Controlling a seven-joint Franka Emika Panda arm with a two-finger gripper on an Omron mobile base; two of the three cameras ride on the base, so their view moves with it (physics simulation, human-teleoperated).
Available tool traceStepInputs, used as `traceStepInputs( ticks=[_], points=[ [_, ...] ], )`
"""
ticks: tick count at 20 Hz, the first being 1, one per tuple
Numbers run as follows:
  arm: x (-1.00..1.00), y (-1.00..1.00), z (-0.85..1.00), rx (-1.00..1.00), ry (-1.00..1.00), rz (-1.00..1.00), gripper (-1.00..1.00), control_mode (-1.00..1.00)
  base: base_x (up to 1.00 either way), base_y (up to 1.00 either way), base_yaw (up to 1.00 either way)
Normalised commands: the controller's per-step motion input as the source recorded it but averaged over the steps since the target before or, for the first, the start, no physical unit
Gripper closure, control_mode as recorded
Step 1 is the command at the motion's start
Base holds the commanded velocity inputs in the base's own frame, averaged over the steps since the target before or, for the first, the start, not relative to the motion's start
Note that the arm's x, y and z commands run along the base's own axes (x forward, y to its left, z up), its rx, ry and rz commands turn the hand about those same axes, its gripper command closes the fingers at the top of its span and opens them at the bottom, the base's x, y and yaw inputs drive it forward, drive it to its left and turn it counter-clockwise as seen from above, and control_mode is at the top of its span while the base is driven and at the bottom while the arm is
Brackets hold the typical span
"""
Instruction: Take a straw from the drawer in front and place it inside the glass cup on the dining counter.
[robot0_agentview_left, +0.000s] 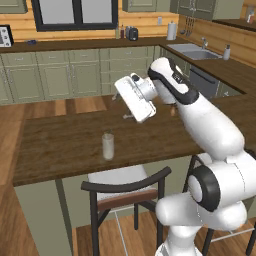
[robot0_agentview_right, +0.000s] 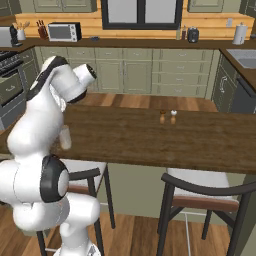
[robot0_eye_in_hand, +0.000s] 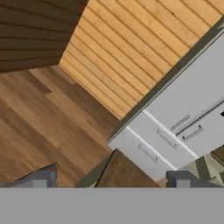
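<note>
The glass cup (robot0_agentview_left: 108, 145) stands upright on the dining counter (robot0_agentview_left: 55, 150), near its front edge. A pale bit shows just above the cup's rim; I cannot tell whether it is the straw. My gripper (robot0_agentview_left: 121, 107) hovers above the counter, up and to the right of the cup and apart from it. In the hand view its fingertips (robot0_eye_in_hand: 43, 179) stand wide apart with nothing between them, so the gripper (robot0_eye_in_hand: 112, 180) is open. The arm half hides the cup (robot0_agentview_right: 65, 138) in the right base view. Drawers in the far cabinets (robot0_agentview_left: 127, 70) are shut; which is the task's drawer I cannot tell.
Two small shakers (robot0_agentview_right: 167, 117) stand mid-counter, right of the arm. Dark-framed chairs (robot0_agentview_left: 125, 187) (robot0_agentview_right: 210, 192) are tucked under the counter's near side. A steel sink (robot0_agentview_left: 192, 50) sits at the back right. Wood floor (robot0_eye_in_hand: 48, 131) lies beyond the counter.
</note>
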Motion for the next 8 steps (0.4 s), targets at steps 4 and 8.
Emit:
traceStepInputs(
  ticks=[4,8],
  points=[
    [-1.0,0.13,0.21,-0.47,-0.53,0.0,-1.0,-1.0,0.0,0.0,0.0],
    [-0.9,0.04,0.0,-0.44,-0.28,0.0,-1.0,-1.0,0.0,0.0,0.0]
  ],
)
